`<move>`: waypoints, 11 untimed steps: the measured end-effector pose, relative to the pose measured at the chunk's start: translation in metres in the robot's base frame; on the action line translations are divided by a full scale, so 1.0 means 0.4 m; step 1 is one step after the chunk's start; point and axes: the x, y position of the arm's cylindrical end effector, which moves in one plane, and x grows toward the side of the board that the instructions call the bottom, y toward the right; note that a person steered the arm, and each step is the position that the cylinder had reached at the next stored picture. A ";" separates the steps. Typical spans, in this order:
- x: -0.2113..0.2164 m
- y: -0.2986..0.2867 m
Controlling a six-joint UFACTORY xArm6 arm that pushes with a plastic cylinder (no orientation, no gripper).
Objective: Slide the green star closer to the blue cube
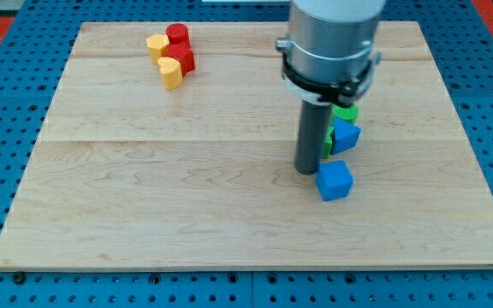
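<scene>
The blue cube (335, 180) lies right of the board's middle. Just above it is a second blue block (346, 134) with a pointed shape. Two green pieces show beside it: one at its top (345, 112) and one at its left (327, 142), both partly hidden by the arm, so I cannot tell which is the star. My tip (305, 171) rests on the board just left of the blue cube, close to its upper left corner.
At the board's top left is a tight cluster: a red cylinder (177, 35), a yellow block (157, 44), a red block (181, 59) and a yellow heart (171, 73). The wooden board (144, 197) lies on a blue pegboard.
</scene>
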 end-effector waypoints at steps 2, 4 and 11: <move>0.065 0.211; -0.073 0.188; -0.125 -0.375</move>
